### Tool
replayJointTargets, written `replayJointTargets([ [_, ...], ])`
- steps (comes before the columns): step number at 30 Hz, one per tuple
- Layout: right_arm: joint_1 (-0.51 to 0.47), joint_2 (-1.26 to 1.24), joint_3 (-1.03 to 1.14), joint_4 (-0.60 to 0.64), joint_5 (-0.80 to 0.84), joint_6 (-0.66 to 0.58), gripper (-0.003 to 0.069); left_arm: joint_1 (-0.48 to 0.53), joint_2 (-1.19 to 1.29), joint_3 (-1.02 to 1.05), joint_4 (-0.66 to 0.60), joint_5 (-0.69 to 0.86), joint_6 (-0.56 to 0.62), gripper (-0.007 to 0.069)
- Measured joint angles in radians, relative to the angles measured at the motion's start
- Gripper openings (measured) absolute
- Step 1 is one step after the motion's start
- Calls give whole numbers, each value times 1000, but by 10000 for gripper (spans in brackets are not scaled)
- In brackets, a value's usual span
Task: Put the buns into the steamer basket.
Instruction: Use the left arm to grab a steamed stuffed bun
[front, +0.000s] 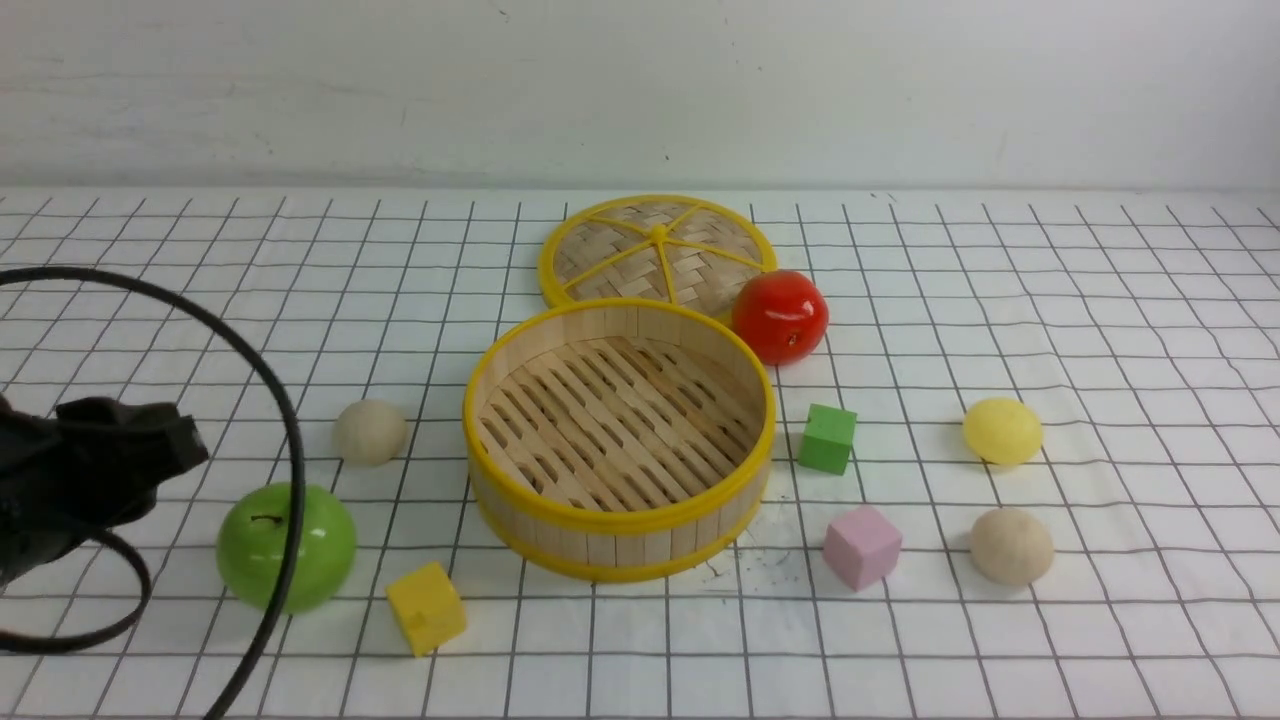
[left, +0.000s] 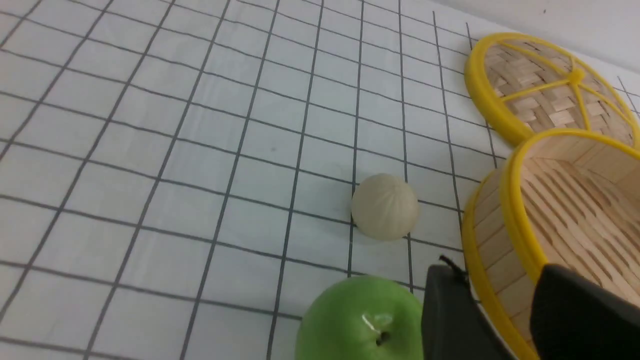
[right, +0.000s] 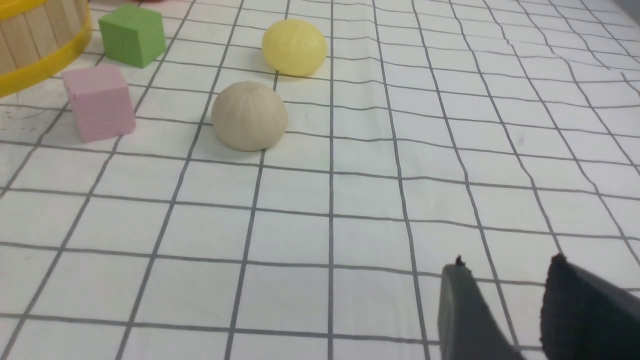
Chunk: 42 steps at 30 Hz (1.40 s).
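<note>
Left pincer (left: 497, 272), right pincer (right: 507, 261) parted, empty; matte domed buns (front: 370, 432) (front: 1003, 431) (front: 1012, 546) outside slatted wooden steamer basket (front: 620, 545)

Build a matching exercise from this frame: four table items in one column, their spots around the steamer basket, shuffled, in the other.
Items
1. green apple
2. red apple
3. pink cube
4. pale yellow bun

Places, front view
a. right of the green cube
b. beside the woven lid, behind the steamer basket on its right
c. left of the basket, by the yellow cube
d. between the basket and a beige bun

Pairs: 1-c, 2-b, 3-d, 4-a
</note>
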Motion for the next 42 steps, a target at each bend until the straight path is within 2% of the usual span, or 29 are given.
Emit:
replayJointTargets([
  [3,0,0,0,0,0,0,241,0,117,-77,0,41,-24,238],
  [6,0,0,0,0,0,0,241,0,203,-165,-1,147,-41,238],
  [11,0,0,0,0,0,0,241,0,448,-467,-3,443,-37,238],
  [21,0,0,0,0,0,0,241,-11,718,-870,-30,703,115,238],
  [25,0,0,0,0,0,0,241,-60,818,-982,-32,831,212,238],
  [32,0,0,0,0,0,0,241,-88,925,-1043,15,860,225,238],
  [38,0,0,0,0,0,0,241,-88,979,-1043,117,831,114,238],
  [42,0,0,0,0,0,0,241,-88,980,-1043,141,808,52,238],
])
